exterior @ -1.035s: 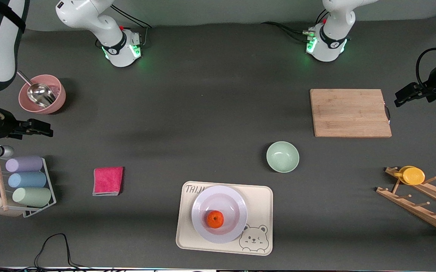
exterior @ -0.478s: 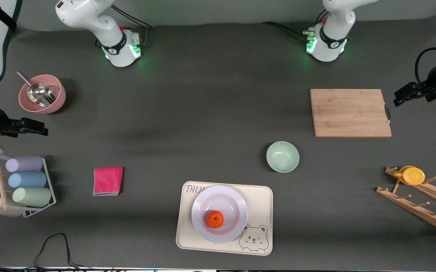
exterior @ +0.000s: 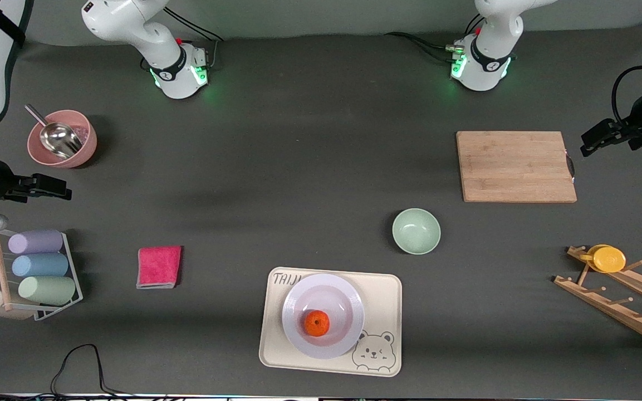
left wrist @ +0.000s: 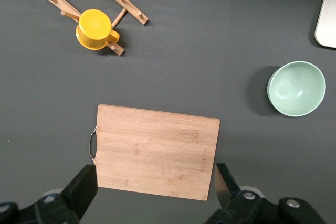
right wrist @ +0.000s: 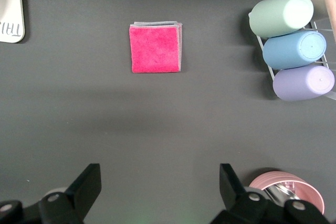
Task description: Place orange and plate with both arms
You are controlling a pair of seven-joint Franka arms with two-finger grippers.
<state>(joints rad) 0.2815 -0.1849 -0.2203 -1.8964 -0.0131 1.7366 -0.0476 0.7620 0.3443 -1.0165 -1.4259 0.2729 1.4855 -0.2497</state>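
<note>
The orange lies in the pale lavender plate. The plate rests on a cream bear tray at the table's edge nearest the front camera. Both arms are drawn back to the table's ends, well away from the plate. My left gripper hangs open and empty over the table beside the wooden cutting board. In the left wrist view, the left gripper shows its jaws wide apart above the board. My right gripper, also seen as right gripper, is open and empty over bare table.
A mint-green bowl stands between the tray and the board. A wooden rack holding a yellow cup is at the left arm's end. At the right arm's end are a pink bowl with a metal scoop, a rack of pastel cups and a pink cloth.
The right gripper slid a little toward its own end of the table, then stopped. The left gripper, orange and plate have not visibly moved.
</note>
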